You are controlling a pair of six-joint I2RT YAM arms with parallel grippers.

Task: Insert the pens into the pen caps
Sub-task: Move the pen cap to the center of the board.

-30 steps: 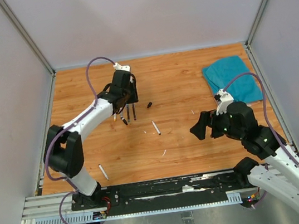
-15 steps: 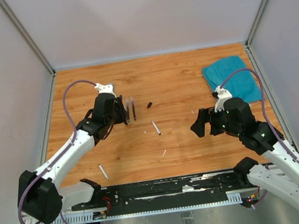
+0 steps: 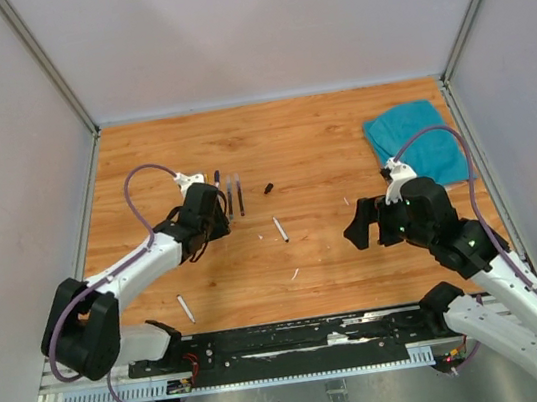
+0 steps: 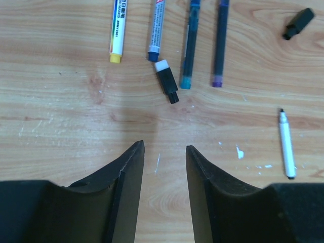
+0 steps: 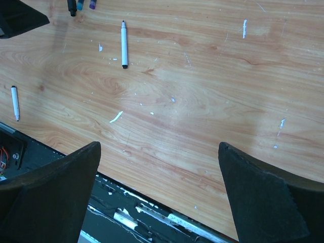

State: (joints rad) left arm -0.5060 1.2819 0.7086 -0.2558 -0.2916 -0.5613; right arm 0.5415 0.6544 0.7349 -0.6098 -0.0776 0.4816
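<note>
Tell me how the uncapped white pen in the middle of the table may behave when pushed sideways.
The white pen is a slim round barrel lying flat on the smooth wooden table, so it will probably roll. Being so thin and straight, it is likely stiff and light.

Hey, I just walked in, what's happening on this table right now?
Two robot arms are working on capping marker pens, and neither holds anything at this moment. The left gripper hovers open just short of a row of four pens lying side by side, with a white-tipped black cap loose beside them and a plain black cap off to one side. An uncapped white pen lies alone nearby. The right gripper hangs wide open over the table, away from all of it.
</note>
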